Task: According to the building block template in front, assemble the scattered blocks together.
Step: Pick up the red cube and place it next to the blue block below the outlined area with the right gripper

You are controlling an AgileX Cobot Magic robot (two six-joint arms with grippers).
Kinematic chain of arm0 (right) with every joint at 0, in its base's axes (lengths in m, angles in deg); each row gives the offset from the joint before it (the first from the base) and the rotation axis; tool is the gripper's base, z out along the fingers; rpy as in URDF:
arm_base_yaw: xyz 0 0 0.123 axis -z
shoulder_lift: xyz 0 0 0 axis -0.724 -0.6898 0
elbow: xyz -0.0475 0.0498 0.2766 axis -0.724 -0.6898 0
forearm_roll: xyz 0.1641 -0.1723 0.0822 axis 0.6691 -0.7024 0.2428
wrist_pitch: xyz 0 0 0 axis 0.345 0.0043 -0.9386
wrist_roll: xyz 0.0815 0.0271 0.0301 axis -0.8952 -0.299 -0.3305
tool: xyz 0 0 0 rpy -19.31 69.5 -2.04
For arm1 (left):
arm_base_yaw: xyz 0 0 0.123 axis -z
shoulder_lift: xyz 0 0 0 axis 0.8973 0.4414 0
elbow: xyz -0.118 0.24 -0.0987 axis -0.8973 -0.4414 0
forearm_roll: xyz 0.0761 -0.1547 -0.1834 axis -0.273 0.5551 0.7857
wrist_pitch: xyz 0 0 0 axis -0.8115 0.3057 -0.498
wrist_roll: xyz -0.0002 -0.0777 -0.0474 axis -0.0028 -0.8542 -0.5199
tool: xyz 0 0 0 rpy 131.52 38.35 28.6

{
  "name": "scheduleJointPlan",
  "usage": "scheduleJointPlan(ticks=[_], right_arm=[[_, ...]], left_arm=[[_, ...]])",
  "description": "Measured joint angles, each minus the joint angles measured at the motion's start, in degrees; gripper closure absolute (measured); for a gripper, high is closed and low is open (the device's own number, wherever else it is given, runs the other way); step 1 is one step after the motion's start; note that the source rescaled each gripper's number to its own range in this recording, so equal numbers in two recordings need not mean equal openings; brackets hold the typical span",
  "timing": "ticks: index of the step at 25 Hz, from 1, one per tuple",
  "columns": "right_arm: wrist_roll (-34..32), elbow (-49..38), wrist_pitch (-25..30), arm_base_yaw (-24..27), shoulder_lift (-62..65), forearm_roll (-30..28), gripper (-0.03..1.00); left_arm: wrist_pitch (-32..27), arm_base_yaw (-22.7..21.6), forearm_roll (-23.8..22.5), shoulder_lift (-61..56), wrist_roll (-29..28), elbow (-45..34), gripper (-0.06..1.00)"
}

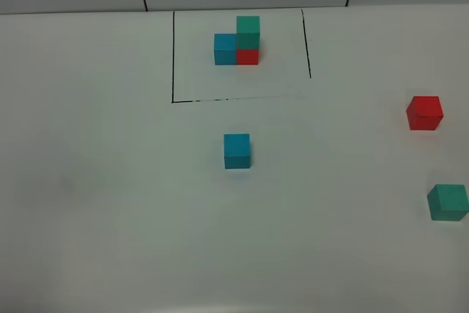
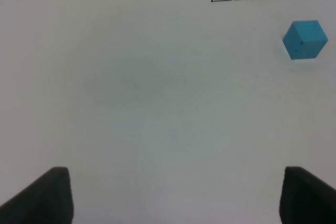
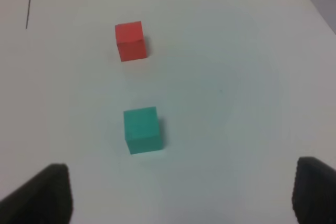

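Right claw released, empty; green cube just ahead, red cube beyond. Left claw released; blue cube farther off, ahead-right.

Bare tabletop is lying open across the left and bottom. Blue cube is standing centre, red cube and green cube sitting apart at right, template occupying top centre.

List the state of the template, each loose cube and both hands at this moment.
building block template, assembled: green on red, blue beside red.
blue cube, loose, standing alone, not held.
red cube, loose, standing alone, not held.
green cube, loose, standing alone, not held.
left hand, open, empty.
right hand, open, empty.
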Motion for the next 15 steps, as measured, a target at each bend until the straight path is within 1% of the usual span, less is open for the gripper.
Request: scheduleJointPlan(ticks=[3,6,11,15], right_arm=[[-1.75,0.0,0.0,0.0,-3.03,-1.44,0.22],[-2.11,0.12,0.0,0.0,-9.02,-2.49,0.16],[-2.12,1.57,-1.51,0.0,-23.56,-4.2,0.06],[-1.23,3.82,-3.61,0.0,-36.61,-4.27,0.03]], left_arm=[[0.0,0.0,0.0,0.0,0.0,0.0,-0.03],[0.0,0.0,0.0,0.0,0.0,0.0,-0.03],[0.0,0.0,0.0,0.0,0.0,0.0,-0.03],[0.0,0.0,0.0,0.0,0.0,0.0,-0.03]])
